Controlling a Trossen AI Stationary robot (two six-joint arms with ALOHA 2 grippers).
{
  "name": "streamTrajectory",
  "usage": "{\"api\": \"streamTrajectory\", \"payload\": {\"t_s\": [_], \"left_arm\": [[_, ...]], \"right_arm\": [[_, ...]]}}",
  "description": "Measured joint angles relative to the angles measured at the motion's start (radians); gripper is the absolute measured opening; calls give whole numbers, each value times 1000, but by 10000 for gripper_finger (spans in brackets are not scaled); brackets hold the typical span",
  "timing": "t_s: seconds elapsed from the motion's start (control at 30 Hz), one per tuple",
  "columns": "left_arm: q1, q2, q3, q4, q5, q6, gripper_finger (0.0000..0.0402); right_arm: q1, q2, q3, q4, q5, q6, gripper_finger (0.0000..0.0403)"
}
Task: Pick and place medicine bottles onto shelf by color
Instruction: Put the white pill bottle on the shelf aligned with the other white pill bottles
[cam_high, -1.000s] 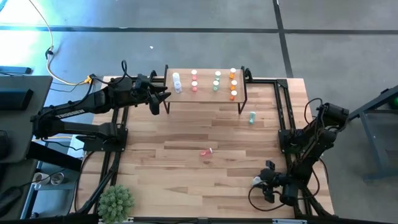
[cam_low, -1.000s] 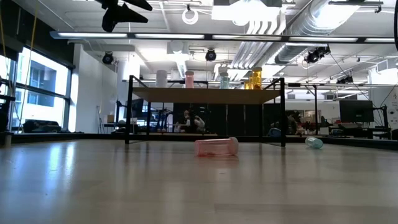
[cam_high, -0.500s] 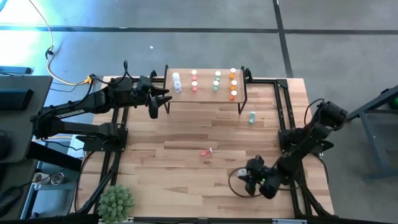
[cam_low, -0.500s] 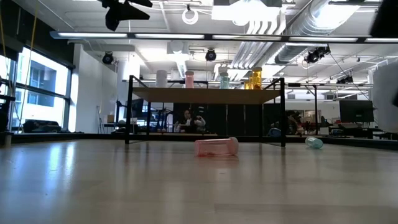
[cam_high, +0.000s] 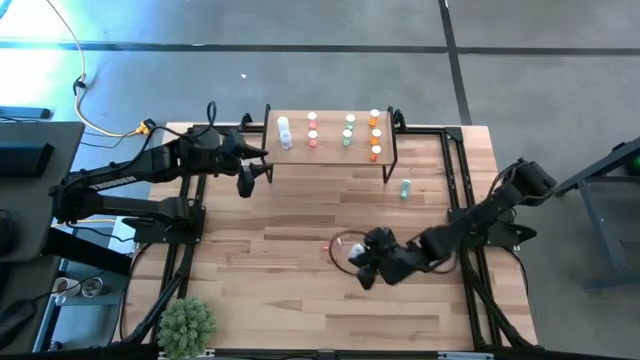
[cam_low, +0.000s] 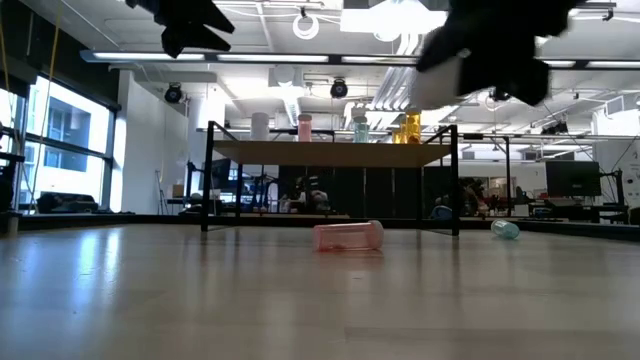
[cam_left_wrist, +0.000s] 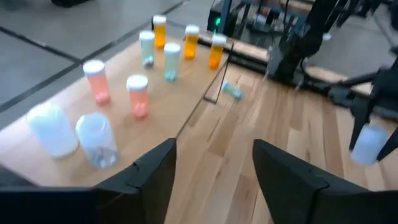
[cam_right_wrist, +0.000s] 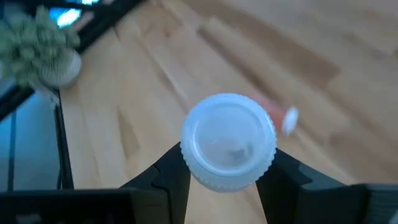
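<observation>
White-capped and translucent, a small clear plastic vial (cam_right_wrist: 229, 140) sits pinched in the right pincer (cam_high: 362, 268), carried above the middle of the light-wood desk (cam_high: 300, 300), cap toward the wrist camera and long axis along the fingers. The small raised light-wood shelf on black legs (cam_high: 330, 150) lies toward the far edge of the desk, well apart from this pincer; its white vials (cam_high: 284, 131) stand at the left end, so I judge the load must travel far and leftward. The left pincer (cam_high: 252, 170), spread and empty, hovers just beside that left end, nearer the shelf. The high view shows the lying pink vial (cam_high: 332, 244) close beside the right pincer; the right wrist view alone proves the grip.
</observation>
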Motion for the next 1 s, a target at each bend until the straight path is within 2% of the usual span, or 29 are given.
{"api": "streamTrajectory", "payload": {"t_s": [0.17,0.27,0.5,0.67,1.0], "left_arm": [[0,0,0,-42,-18,0,246],[0,0,0,-39,6,15,261],[0,0,0,-37,168,42,261],[0,0,0,-22,241,42,260],[-61,60,0,81,263,34,259]], "right_arm": [[-90,0,71,0,0,-76,135],[-139,0,106,-2,-6,-115,135],[-259,0,185,-1,-88,-182,135],[-316,0,243,0,-147,-211,135],[-403,0,354,-1,-255,-337,135]]}}
